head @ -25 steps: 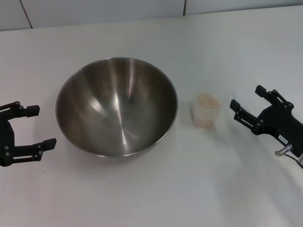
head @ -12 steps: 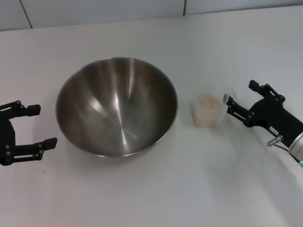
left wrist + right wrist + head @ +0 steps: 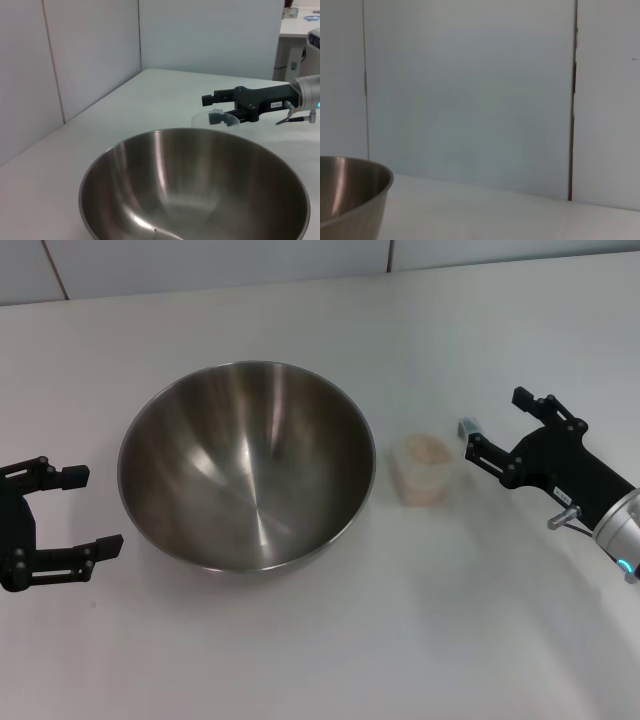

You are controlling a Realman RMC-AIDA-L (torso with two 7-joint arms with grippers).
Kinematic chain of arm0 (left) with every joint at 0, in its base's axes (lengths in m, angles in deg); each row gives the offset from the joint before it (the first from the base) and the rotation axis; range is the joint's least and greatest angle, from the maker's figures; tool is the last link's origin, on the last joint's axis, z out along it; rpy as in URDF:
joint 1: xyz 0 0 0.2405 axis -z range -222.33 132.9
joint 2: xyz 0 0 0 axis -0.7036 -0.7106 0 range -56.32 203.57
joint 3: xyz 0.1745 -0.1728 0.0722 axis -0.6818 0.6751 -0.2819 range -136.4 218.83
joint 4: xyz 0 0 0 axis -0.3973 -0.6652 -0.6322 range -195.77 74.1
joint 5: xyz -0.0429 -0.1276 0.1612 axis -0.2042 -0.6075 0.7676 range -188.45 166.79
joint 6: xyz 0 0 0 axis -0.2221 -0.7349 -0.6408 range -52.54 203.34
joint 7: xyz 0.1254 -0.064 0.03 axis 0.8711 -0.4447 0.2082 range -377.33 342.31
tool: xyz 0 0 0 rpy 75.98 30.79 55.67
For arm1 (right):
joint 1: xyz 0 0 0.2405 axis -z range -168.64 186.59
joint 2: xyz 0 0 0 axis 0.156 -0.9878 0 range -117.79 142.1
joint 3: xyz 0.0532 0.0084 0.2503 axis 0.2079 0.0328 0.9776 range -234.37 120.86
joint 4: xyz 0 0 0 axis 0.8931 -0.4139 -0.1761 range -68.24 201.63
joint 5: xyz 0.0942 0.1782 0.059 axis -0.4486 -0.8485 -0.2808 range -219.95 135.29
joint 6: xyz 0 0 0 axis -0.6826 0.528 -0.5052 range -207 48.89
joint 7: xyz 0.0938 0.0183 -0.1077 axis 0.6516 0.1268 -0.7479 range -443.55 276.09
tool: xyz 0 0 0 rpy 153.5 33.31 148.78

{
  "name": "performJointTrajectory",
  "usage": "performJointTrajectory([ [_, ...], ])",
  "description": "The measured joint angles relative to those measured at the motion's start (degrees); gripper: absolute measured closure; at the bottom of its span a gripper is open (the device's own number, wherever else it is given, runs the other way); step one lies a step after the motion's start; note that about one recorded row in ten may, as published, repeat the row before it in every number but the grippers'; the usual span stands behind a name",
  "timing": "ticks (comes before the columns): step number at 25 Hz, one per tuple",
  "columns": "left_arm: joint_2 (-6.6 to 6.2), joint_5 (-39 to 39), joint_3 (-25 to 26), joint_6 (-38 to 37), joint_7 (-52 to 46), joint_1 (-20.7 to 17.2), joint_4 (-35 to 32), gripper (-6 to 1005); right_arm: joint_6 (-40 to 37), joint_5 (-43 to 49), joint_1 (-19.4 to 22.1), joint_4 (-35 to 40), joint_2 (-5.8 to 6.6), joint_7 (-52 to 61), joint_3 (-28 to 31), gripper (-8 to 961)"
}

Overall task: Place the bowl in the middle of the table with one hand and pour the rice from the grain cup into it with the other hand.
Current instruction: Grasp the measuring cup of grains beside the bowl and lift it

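Observation:
The steel bowl (image 3: 245, 465) stands empty on the white table (image 3: 330, 640), left of its middle. The grain cup (image 3: 419, 470) stands upright just right of the bowl, with rice (image 3: 428, 448) inside. My right gripper (image 3: 495, 415) is open, lying level just right of the cup, its near fingertip (image 3: 470, 435) close to the cup's rim; the cup is not between the jaws. My left gripper (image 3: 78, 510) is open and empty, left of the bowl and apart from it. The left wrist view shows the bowl (image 3: 195, 185), and beyond it the right gripper (image 3: 212, 108) by the cup's rim (image 3: 202, 117).
A grey-white tiled wall (image 3: 200, 265) runs along the table's far edge. The right wrist view shows only the bowl's side (image 3: 350, 200), the tabletop and wall panels (image 3: 470, 90). Bare table lies in front of and behind the bowl.
My right gripper has moved left toward the cup. The cup has slid a little left, closer to the bowl. The left gripper has barely moved.

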State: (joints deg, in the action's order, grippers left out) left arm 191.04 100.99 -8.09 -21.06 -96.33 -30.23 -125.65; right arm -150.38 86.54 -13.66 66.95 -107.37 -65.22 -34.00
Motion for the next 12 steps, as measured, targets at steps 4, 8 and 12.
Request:
performJointTrajectory([
  [4,0.00,0.0,0.0,0.0,0.0,0.2,0.0,137,1.9,0.0,-0.6,-0.4,-0.01,-0.9,0.0,152],
  [8,0.00,0.1,0.0,0.0,0.0,0.5,0.0,137,2.6,0.0,-1.1,-0.4,-0.01,-1.0,0.0,191],
  [12,0.00,0.1,0.0,0.0,-0.4,0.7,0.0,137,2.0,0.0,-0.8,-1.7,-0.01,-3.7,0.0,269],
])
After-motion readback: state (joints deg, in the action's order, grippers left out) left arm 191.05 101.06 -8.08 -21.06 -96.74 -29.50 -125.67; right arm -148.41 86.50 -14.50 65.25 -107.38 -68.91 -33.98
